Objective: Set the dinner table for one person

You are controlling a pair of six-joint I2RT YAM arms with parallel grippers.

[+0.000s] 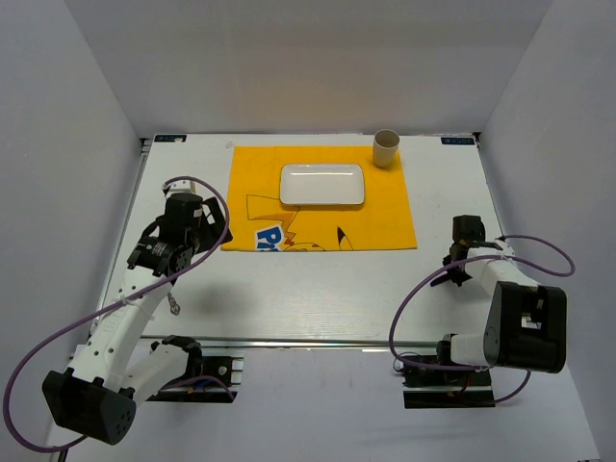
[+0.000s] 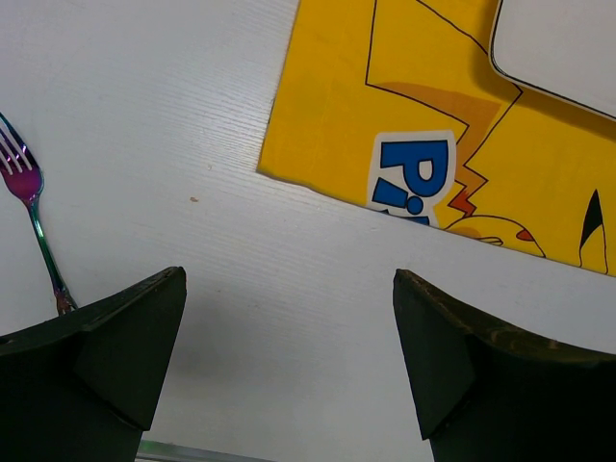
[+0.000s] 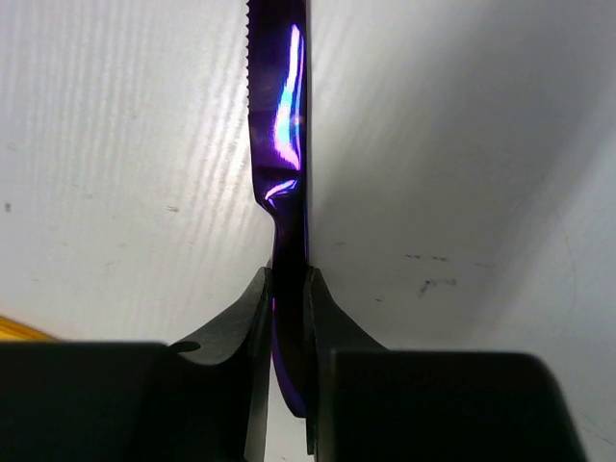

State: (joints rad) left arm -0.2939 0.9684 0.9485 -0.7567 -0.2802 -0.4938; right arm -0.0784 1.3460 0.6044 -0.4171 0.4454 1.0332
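Left gripper [image 2: 289, 289] hangs with jaws spread wide and empty over the white dinner table [image 1: 318, 298], just off the near left corner of the yellow cartoon mat [image 1: 385, 217]. An iridescent fork [image 2: 34, 221] lies on bare tabletop farther left of the mat, its handle end hidden behind a finger [image 2: 96, 356]. On the mat sit a white rectangular plate [image 1: 321, 185] and, at its far right corner, a paper cup [image 1: 386, 148]. Right of the mat, the right gripper [image 3: 287, 289] is clamped on the handle of a purple knife [image 3: 284, 144], blade flat side up; whether it touches the table is unclear. The table itself is rigid and fixed, a surface to set things on rather than grasp, and likely slick under cutlery. The thin, stiff, glossy fork looks best pinched mid-handle.
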